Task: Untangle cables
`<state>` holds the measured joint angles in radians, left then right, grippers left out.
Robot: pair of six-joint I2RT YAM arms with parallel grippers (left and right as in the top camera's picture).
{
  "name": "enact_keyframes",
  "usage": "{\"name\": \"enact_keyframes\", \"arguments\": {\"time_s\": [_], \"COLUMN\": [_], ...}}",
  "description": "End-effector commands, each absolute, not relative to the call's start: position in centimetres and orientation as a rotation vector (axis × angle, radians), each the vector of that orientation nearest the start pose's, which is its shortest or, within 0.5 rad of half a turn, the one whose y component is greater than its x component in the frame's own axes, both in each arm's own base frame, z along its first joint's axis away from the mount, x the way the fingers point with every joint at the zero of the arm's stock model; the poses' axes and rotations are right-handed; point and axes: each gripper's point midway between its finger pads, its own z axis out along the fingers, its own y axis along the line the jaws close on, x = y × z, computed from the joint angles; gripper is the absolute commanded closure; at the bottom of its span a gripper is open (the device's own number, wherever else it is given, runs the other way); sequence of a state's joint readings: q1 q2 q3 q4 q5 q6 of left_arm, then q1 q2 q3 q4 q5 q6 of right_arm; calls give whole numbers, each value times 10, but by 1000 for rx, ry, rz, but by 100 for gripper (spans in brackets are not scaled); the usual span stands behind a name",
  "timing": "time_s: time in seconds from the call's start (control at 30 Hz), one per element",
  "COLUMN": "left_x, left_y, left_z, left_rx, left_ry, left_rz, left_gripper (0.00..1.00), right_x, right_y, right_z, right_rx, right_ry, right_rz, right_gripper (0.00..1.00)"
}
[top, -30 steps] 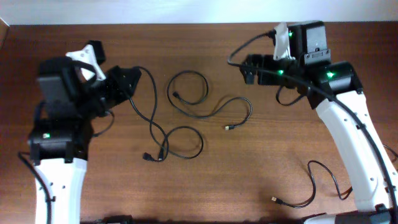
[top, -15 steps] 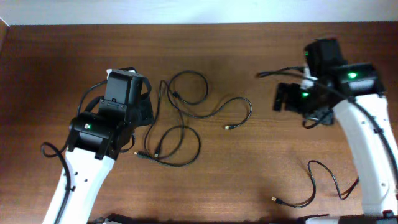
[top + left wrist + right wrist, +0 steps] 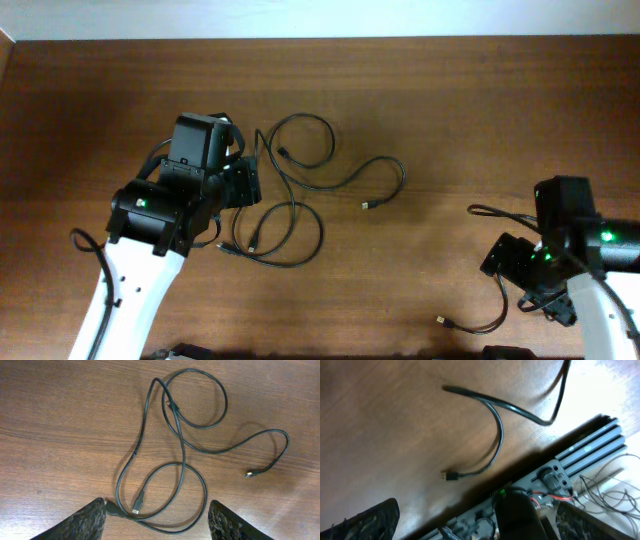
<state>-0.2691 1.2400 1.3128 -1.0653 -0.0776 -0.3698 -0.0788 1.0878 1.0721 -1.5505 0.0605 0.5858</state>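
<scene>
The cables [image 3: 300, 165] are thin black cords lying in overlapping loops at mid-table, and one gold-tipped end [image 3: 367, 205] trails off to the right. In the left wrist view the cables [image 3: 182, 450] cross near the top and form a lower loop. My left gripper [image 3: 157, 505] stands open over that loop and holds nothing. One black plug [image 3: 114, 509] lies on the table below its left finger. My left gripper [image 3: 250, 185] hovers just left of the bundle. My right gripper [image 3: 476, 505] is open and empty near the front right corner, beside a separate cable [image 3: 497, 420] with a gold plug [image 3: 451, 476].
The separate cable [image 3: 500, 300] curls by the front right edge near the right arm [image 3: 570, 250]. Beyond the table edge the right wrist view shows a metal rail [image 3: 590, 445] and loose wiring [image 3: 610, 495].
My left gripper has moved down a little, opened and let the cable drop; the lower loop has shifted. My right arm has swept from the back right to the front right corner.
</scene>
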Motion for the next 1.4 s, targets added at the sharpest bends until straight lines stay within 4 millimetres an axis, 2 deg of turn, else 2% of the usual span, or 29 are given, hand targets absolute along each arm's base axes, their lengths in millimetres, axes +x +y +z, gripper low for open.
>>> {"name": "enact_keyframes", "arguments": {"time_s": [0.0,0.03,0.1,0.17,0.2,0.23,0.33,0.43,0.5,0.57,0.67,0.7,0.73,0.83,0.87,0.9,0.97,1.03,1.17,1.23,1.37], "left_x": [301,301,301,300,300,300,301,305,302,302,302,301,301,301,302,303,303,303,306,305,305], "left_y": [-73,-73,-73,-77,-77,-77,-75,-77,-76,-76,-76,-76,-76,-76,-76,-76,-76,-76,-77,-77,-77], "left_z": [237,237,237,237,237,237,237,240,238,238,238,237,237,237,238,238,238,238,240,240,240], "left_rx": [-142,-142,-142,-134,-134,-134,-136,-136,-132,-83,-81,-79,-79,-79,-79,-79,-78,-55,-50,-50,-50], "left_ry": [2561,2561,2561,2566,2566,2566,2563,2542,2554,2558,2558,2560,2561,2561,2557,2553,2552,2553,2538,2543,2542], "left_rz": [-164,-165,-165,-193,-192,-192,-182,-192,-185,-169,-169,-167,-167,-167,-168,-171,-170,-163,-167,-165,-165], "left_gripper": [34,34,33,34,33,33,32,33,32,33,33,32,32,32,32,32,32,32,31,31,31], "right_x": [136,139,145,152,152,155,172,161,148,126,117,116,116,120,123,127,136,149,152,169,187], "right_y": [-25,-26,-27,-39,-58,-59,-52,-30,-28,-35,-40,-44,-47,-58,-59,-61,-66,-72,-79,-92,-123], "right_z": [131,129,126,125,128,128,123,112,104,100,97,97,97,93,92,90,87,83,81,78,77], "right_rx": [1100,1104,1224,1246,1221,1205,984,1049,1211,1398,1526,1569,1591,1661,1675,1719,1907,1939,2189,2143,2041], "right_ry": [2950,2944,2891,2833,2790,2789,2874,3002,3078,3175,3213,3188,3171,3093,3069,3024,2858,2761,2528,2446,2333], "right_rz": [-136,-140,-147,-233,-396,-403,-322,-166,-124,-130,-7,7,13,30,28,19,-13,-9,-82,-85,-202], "right_gripper": [1,1,1,1,1,1,1,1,1,1,1,12,27,8,7,1,1,1,1,1,1]}}
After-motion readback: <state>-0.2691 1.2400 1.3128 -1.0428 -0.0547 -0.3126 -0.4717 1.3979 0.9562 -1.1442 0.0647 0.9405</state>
